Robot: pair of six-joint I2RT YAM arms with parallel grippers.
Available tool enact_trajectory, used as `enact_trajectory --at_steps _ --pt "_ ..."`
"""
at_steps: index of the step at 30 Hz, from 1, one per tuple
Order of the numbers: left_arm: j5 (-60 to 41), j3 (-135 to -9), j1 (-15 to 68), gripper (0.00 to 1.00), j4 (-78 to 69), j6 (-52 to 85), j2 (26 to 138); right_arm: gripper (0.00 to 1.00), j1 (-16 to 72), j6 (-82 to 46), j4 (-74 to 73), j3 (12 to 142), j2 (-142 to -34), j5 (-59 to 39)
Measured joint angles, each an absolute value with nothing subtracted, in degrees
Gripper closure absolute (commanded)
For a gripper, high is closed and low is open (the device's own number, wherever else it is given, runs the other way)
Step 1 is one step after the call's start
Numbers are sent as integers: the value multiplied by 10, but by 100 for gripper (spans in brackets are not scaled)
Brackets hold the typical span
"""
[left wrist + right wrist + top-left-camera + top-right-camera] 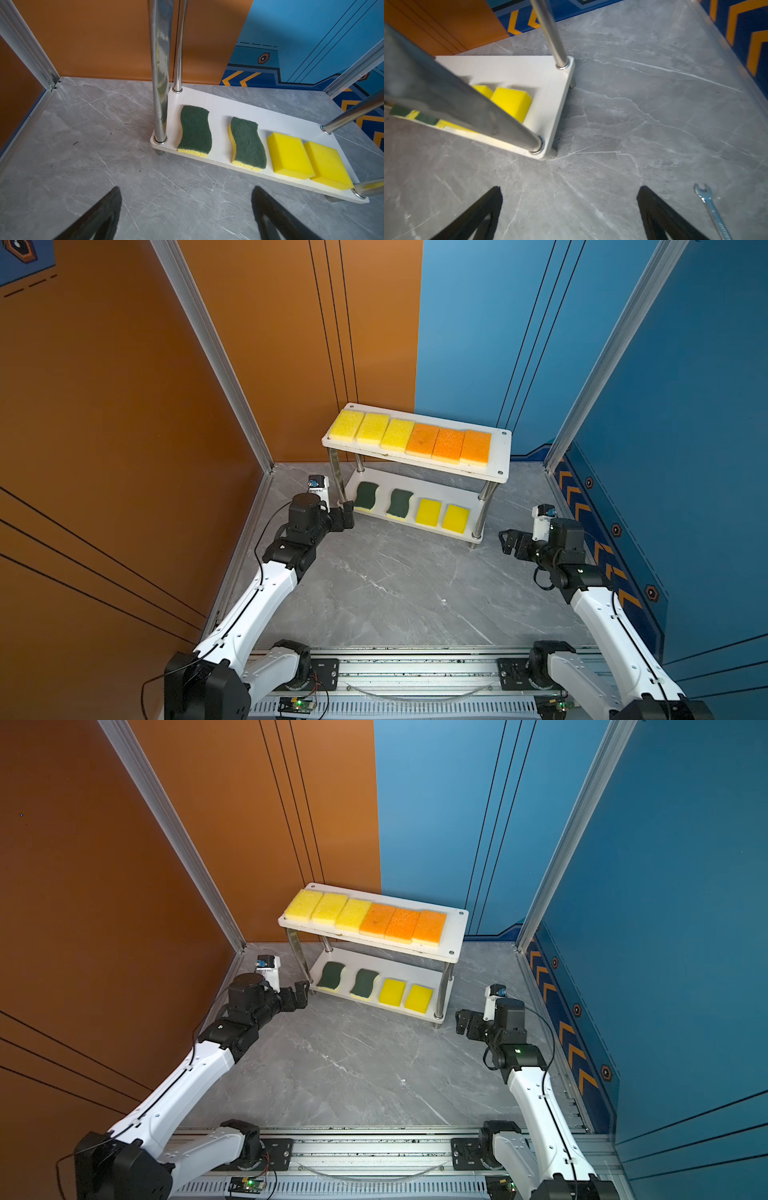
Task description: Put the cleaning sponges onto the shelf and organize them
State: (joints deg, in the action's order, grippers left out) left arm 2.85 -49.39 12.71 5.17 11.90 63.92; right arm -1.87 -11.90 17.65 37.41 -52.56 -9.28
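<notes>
The shelf (500, 456) stands at the back of the grey table (395, 593), in front of the back wall where its orange and blue halves meet. All ten sponges are on it.

Upper board: three yellow sponges (370, 429) and three orange sponges (449, 445) lie in one row, side by side and touching, yellows to the left and oranges to the right in both top views.

Lower board (270, 120): two green scouring pads (195, 129) lie at the left end, set apart from each other. Two plain yellow blocks (289, 154) lie beside them, close together; in the left wrist view they appear to touch or nearly so.

No sponge is seen on the table in any view. A small spanner (710, 207) lies on the table beside the right arm, in the right wrist view only.

The left gripper (187, 209) has its jaws spread wide and holds nothing; it hangs well above the table just in front of the shelf's left end. The right gripper (570, 209) is likewise spread and empty, near the shelf's right front leg (500, 122).

Assessment: placing looks complete, and grouping by colour and type is in order. Remaining work, if any, is minor evening of the spacing on the lower board and drawing both arms clear.
</notes>
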Motion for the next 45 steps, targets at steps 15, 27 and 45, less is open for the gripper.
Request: enact_trajectory --at_steps 15,27,45 --pt "28 -431 83 2 -67 88 675 0 -68 -117 -53 289 -598 -53" --pt "28 -398 82 3 -97 88 674 0 -61 -98 -209 266 -749 -41" --pt "23 -398 81 2 -101 90 672 0 32 -12 -271 304 -844 29"
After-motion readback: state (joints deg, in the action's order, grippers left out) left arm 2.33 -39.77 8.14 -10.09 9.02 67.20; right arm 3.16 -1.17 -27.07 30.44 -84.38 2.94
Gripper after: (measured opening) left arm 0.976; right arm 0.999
